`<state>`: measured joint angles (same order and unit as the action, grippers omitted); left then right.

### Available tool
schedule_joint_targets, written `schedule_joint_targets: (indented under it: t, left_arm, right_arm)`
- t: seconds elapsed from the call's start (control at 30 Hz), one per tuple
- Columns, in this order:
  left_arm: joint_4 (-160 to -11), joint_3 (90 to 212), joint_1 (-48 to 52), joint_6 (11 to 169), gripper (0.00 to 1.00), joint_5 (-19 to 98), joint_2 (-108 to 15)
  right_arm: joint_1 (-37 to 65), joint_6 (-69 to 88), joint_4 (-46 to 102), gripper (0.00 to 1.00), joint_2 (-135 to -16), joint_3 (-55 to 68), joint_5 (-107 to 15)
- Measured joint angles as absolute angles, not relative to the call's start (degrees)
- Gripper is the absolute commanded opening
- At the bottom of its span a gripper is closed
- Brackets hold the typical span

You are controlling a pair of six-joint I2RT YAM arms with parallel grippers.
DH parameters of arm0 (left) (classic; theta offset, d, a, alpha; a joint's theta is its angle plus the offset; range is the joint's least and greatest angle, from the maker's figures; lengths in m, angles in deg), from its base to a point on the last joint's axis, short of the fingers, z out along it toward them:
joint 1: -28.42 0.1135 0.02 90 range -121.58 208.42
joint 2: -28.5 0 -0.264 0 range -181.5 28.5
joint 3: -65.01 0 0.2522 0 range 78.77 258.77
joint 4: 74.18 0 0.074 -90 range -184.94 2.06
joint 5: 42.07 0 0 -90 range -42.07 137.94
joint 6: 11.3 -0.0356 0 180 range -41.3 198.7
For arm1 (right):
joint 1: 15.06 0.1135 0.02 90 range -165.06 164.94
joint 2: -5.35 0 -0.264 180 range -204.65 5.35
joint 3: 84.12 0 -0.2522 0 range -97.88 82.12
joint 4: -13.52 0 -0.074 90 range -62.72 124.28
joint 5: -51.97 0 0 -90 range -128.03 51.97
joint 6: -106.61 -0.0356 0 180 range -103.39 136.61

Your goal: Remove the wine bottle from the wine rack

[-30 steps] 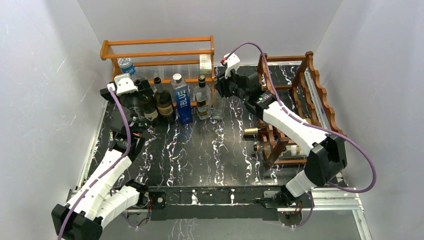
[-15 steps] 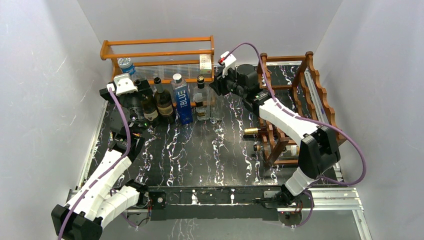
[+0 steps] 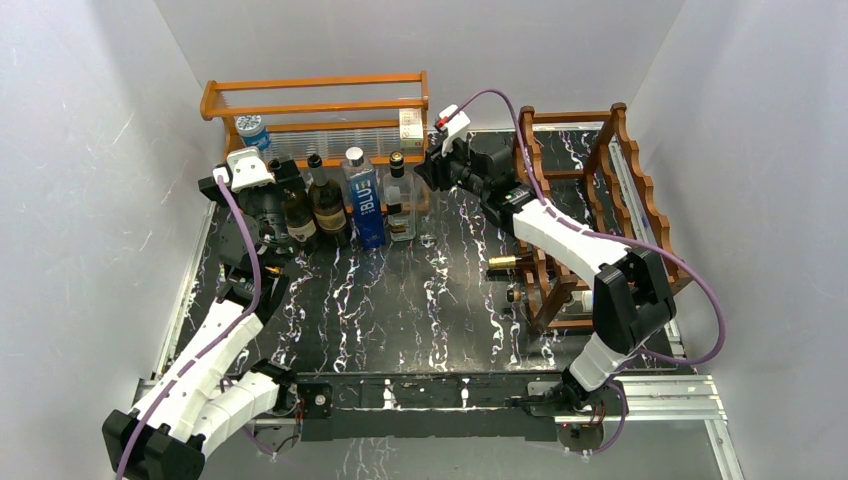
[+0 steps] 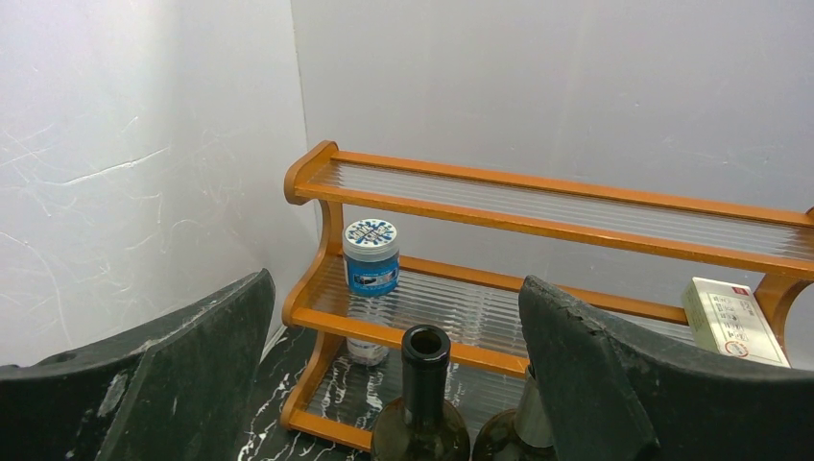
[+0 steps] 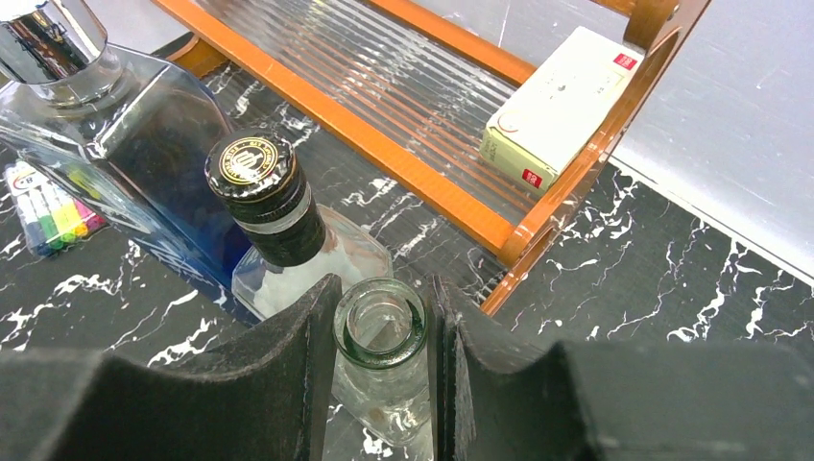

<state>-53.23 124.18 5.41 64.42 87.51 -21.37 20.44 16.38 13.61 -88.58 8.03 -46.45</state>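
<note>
Three white walls [image 3: 90, 150] — seemingly scuffed — enclose marbled table [image 3: 400, 300], wine rack [image 3: 570, 117].

Shelf [image 3: 315, 82] at tabletop's back edge: jar [image 3: 255, 131] left, box [image 3: 410, 124] right on middle tier. Bottle row [image 3: 327, 205] before it, uncapped bottle [image 5: 379, 331] at right end. Wine rack [image 3: 575, 117] along right edge.

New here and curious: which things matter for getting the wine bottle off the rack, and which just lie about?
In the job: dark wine rack; clear glass bottle, clamped in the right gripper; gold-capped bottle lying in the rack.
Lying about: orange shelf, blue-and-white jar, small box, BLUE bottle.
</note>
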Motion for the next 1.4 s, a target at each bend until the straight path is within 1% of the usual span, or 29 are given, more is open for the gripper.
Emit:
schedule_joint_targets:
  t: [0.07, 0.1, 0.17, 0.27, 0.37, 0.5, 0.7, 0.87, 0.9, 0.97, 1.13, 1.23, 1.4]
  left_arm:
    - [-53.23, 124.18, 5.41, 64.42, 0.98, 87.51, -21.37]
    - [-53.23, 124.18, 5.41, 64.42, 0.98, 87.49, -21.37]
    - [-53.23, 124.18, 5.41, 64.42, 0.98, 87.49, -21.37]
    - [-53.23, 124.18, 5.41, 64.42, 0.98, 87.49, -21.37]
    - [-53.23, 124.18, 5.41, 64.42, 0.98, 87.49, -21.37]
    - [-53.23, 124.18, 5.41, 64.42, 0.98, 87.49, -21.37]
    - [-53.25, 124.18, 5.41, 64.46, 0.98, 87.49, -21.37]
    - [-53.25, 124.18, 5.41, 64.61, 0.98, 87.49, -21.37]
    - [-53.27, 124.18, 5.41, 64.77, 0.98, 87.46, -21.37]
    - [-53.31, 124.18, 5.41, 64.98, 0.98, 87.46, -21.37]
    - [-53.88, 124.18, 5.41, 65.64, 0.98, 87.42, -21.37]
    - [-53.88, 124.18, 5.41, 65.66, 0.98, 87.44, -21.37]
    - [-54.19, 124.18, 5.41, 65.92, 0.98, 87.42, -21.44]
  right_arm:
    - [21.08, 16.46, 12.67, 0.00, -88.56, 8.56, -44.90]
    - [21.43, 16.53, 11.99, 0.04, -88.56, 8.89, -44.35]
    - [21.95, 16.62, 11.14, 0.24, -88.56, 9.28, -43.59]
    - [22.26, 16.53, 10.35, 0.42, -88.54, 9.67, -42.43]
    - [22.32, 16.27, 10.48, 0.69, -88.54, 9.67, -41.75]
    - [22.41, 15.57, 12.23, 0.97, -88.49, 9.67, -40.92]
    - [22.48, 16.68, 16.91, 0.98, -87.03, 9.67, -40.75]
    - [22.48, 18.43, 23.31, 0.98, -82.00, 9.87, -40.49]
    - [22.48, 20.09, 25.71, 0.98, -77.57, 11.55, -40.29]
    - [22.48, 21.80, 25.93, 0.98, -73.59, 14.26, -39.81]
    - [22.52, 26.82, 32.38, 0.98, -61.00, 25.56, -37.97]
    - [22.52, 29.86, 37.82, 0.98, -57.28, 29.61, -37.10]
    - [22.52, 34.69, 46.81, 0.98, -56.28, 31.14, -37.01]
